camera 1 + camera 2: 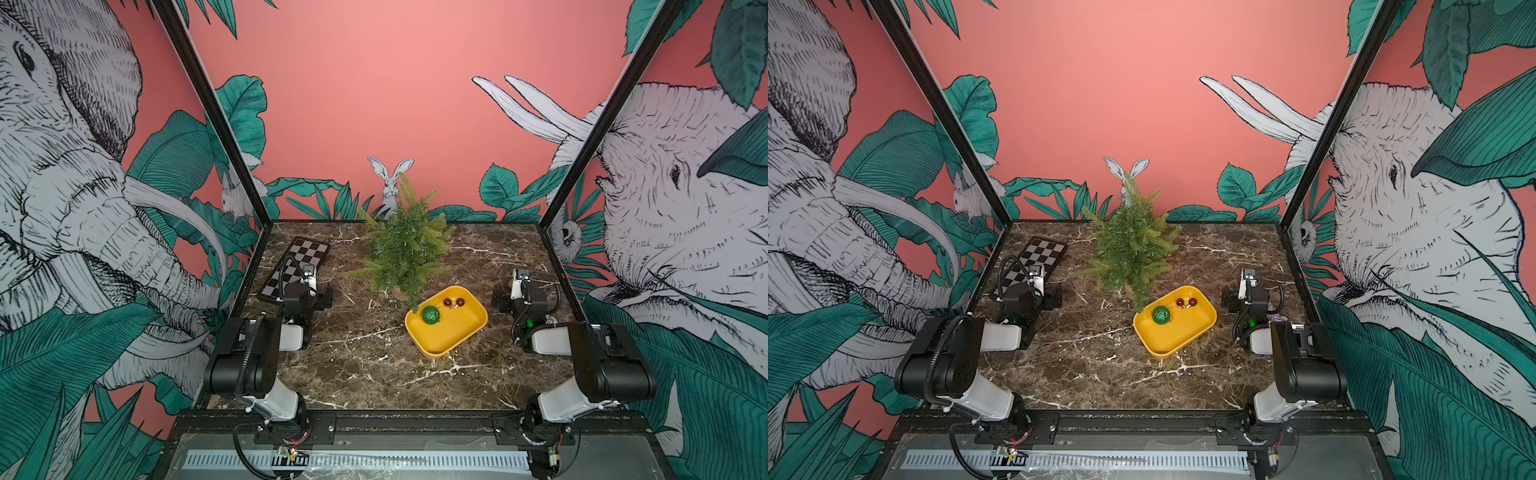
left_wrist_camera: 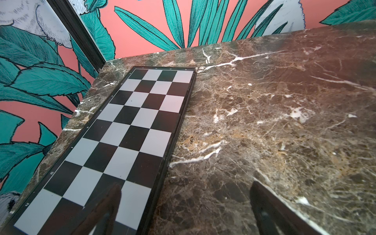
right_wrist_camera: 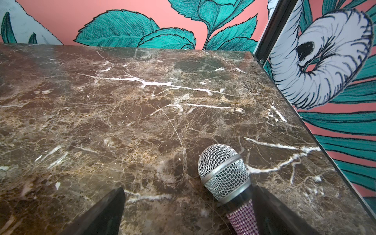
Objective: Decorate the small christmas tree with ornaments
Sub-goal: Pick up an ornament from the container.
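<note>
Judging by its bare branches, the small christmas tree (image 1: 405, 245) carries nothing yet; it stands upright near the back middle of the bench (image 1: 365, 365). The yellow tray (image 1: 455, 330) sits just in front of it, a little to the right. It holds the glittery green ball (image 1: 431, 314) at the corner nearest the tree, under a low overhanging branch, and two small red balls (image 1: 448, 302) side by side by the far wall.

The left hand (image 2: 185, 184) is released, jaws spread above the edge of a chessboard (image 2: 130, 130). The right hand (image 3: 188, 188) is released and empty too; a microphone (image 3: 223, 171) lies between its jaws, hard by one of them, ungripped.

The first pick probably suits the right arm, the nearer to the tray. It should rise clear of the microphone, then descend from above on a ball, avoiding that branch. The red ones likely want a pinch that leaves their hooks, barely visible here, free to catch a twig.

The bench is dark brown marble with white veins, walled by a pink mural of teal leaves, elephants and a rabbit.
</note>
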{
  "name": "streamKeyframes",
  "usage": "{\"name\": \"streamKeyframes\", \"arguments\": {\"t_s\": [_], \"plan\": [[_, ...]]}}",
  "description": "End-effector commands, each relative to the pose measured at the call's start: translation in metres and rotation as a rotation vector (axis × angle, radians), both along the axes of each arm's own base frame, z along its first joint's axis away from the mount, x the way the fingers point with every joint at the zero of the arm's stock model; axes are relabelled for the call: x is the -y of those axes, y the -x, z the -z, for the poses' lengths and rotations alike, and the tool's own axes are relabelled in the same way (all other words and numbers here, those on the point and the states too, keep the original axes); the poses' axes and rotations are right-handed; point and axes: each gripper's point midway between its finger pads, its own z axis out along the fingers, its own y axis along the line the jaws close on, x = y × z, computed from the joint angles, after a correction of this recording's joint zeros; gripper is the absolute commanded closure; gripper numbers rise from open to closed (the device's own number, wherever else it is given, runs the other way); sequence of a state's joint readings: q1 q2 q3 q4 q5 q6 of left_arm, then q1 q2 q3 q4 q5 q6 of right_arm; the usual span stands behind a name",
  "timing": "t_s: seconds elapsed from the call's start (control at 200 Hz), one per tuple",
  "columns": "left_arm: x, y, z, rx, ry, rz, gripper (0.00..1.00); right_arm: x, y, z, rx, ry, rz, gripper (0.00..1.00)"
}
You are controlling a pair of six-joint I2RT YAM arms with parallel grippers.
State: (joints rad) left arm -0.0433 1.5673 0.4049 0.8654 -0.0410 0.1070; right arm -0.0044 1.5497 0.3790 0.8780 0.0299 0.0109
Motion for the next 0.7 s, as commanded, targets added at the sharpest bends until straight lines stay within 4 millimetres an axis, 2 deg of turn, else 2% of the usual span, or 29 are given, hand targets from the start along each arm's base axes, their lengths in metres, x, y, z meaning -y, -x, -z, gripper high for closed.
{"name": "streamKeyframes", "arguments": {"t_s": [0.0, 0.17, 0.36, 0.445, 0.515, 0.64, 0.695], "plan": [[0.002, -0.003, -0.009, 0.021, -0.006, 0.014, 0.0, 0.0, -0.006, -0.013, 0.051, 0.001, 0.006, 0.01], [0.002, -0.004, -0.009, 0.023, -0.007, 0.013, 0.0, -0.007, -0.007, -0.012, 0.042, -0.003, -0.033, 0.01], [0.002, -0.003, -0.01, 0.026, -0.006, 0.01, 0.0, -0.005, -0.006, -0.014, 0.047, -0.006, -0.022, 0.01], [-0.005, -0.006, -0.027, 0.041, -0.01, -0.03, 0.0, -0.002, -0.001, -0.028, 0.076, -0.001, -0.004, 0.01], [-0.013, -0.006, -0.036, -0.035, -0.014, -0.077, 0.0, -0.001, 0.004, -0.043, 0.084, 0.004, 0.001, 0.01], [-0.008, -0.008, -0.055, -0.067, 0.002, -0.073, 0.0, 0.003, 0.013, -0.062, 0.046, -0.058, 0.045, 0.01], [-0.007, -0.006, -0.062, -0.059, 0.028, -0.086, 0.0, -0.004, 0.015, -0.074, 0.061, -0.114, 0.027, 0.01]]}}
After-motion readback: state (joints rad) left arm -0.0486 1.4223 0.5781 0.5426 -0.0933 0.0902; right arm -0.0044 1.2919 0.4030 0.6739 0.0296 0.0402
